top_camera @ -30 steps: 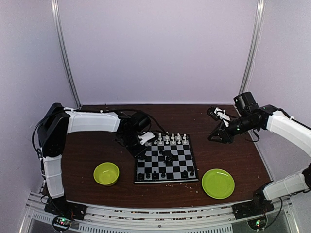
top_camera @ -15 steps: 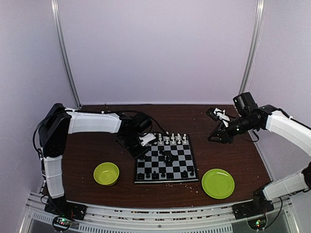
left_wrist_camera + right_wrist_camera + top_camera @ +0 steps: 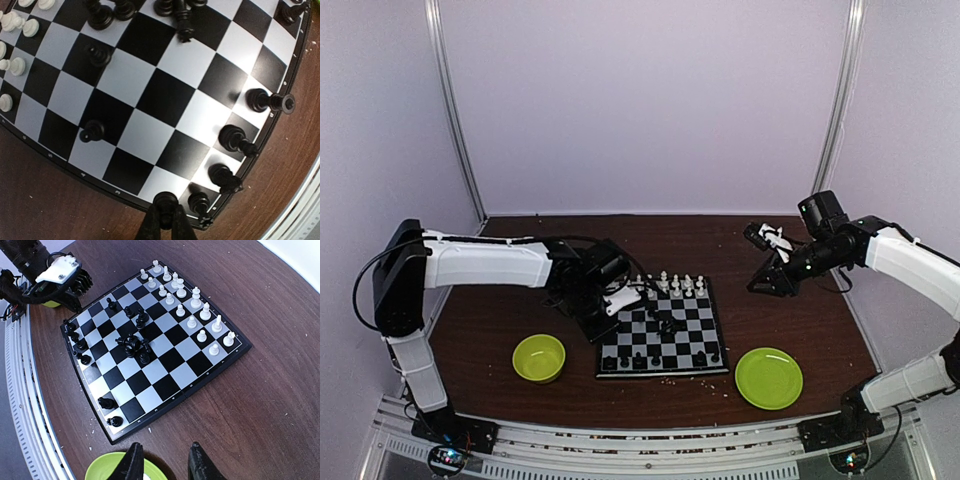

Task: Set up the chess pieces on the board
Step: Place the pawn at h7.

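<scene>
Even, diffuse light; shadows soft and short. Wrist views bow the board [image 3: 165, 95] strongly at its edges. Overhead view slightly soft.

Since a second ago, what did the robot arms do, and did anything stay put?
The left arm sank lower and drew back a little toward the board's left edge. The left gripper snapped shut, apparently pinching a black piece at the board's edge. The right gripper hung in place, open. The white pieces, green bowl and green plate did not move.
</scene>
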Available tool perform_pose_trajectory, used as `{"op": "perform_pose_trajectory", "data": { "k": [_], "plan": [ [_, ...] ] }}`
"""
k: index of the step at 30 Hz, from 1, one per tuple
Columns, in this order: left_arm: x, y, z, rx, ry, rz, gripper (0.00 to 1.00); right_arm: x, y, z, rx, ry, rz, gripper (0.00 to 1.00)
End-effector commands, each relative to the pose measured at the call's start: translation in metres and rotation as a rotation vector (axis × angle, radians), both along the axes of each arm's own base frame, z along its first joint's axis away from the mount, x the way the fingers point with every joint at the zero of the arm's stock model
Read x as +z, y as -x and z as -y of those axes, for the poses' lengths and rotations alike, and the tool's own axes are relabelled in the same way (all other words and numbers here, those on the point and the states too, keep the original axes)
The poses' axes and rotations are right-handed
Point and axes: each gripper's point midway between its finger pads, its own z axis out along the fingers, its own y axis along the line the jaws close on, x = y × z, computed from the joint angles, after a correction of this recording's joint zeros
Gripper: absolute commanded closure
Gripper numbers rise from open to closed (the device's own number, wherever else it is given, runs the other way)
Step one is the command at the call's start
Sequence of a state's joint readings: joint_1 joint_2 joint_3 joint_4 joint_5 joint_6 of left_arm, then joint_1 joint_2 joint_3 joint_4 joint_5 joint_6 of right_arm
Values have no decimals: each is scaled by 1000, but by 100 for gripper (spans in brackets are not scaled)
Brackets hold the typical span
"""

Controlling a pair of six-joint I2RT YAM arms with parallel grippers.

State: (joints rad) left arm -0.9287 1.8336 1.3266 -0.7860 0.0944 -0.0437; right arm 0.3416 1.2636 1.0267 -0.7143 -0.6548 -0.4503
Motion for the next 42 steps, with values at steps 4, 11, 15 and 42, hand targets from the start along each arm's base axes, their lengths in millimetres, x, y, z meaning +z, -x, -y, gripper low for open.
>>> {"op": "perform_pose_trajectory", "data": {
  "k": [4, 11, 15, 42],
  "plan": [
    [-10, 11, 8, -25, 5, -44, 98, 5, -1, -1, 10, -5, 9, 70],
    [-23, 13, 3, -28, -47, -49, 98, 5, -2, 0, 8, -3, 11, 70],
    [-26, 15, 1, -27, -56, -54, 98, 3, -2, -1, 10, 0, 4, 70],
    [-8, 4, -3, -16, -94, 4, 72, -2, -2, -1, 12, 3, -14, 70]
  ]
}}
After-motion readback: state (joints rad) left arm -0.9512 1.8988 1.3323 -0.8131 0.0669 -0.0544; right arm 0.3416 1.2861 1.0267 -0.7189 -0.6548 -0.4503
